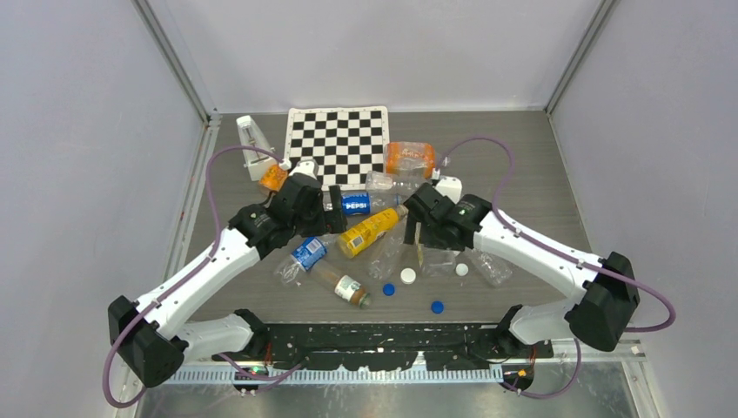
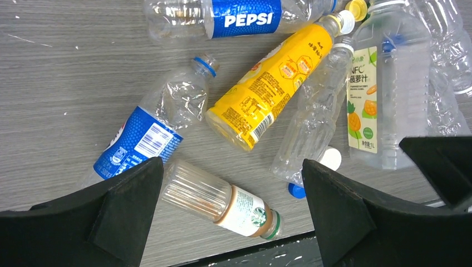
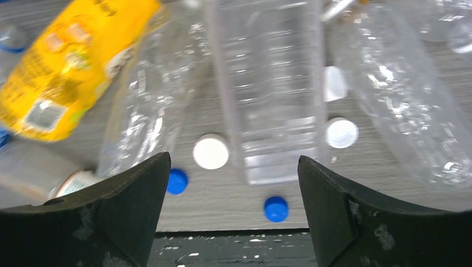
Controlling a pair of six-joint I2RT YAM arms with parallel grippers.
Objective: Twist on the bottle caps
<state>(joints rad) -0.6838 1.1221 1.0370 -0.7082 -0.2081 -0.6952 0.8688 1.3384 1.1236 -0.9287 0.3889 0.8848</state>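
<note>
Near-right of the yellow bottle (image 1: 370, 231), 2 blue caps (image 1: 437, 306) and 2 white caps (image 1: 408, 275) lie loose, just right of that bottle the right gripper (image 3: 234, 157) hangs spread and empty over a clear bottle (image 3: 267, 83), and just left of it the left gripper (image 2: 232, 162) gapes empty.

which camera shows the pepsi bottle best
The left wrist view: the pepsi bottle lies on its side at the top, label easy to read. The top view shows it small, label barely legible. The right wrist view does not show it.
</note>
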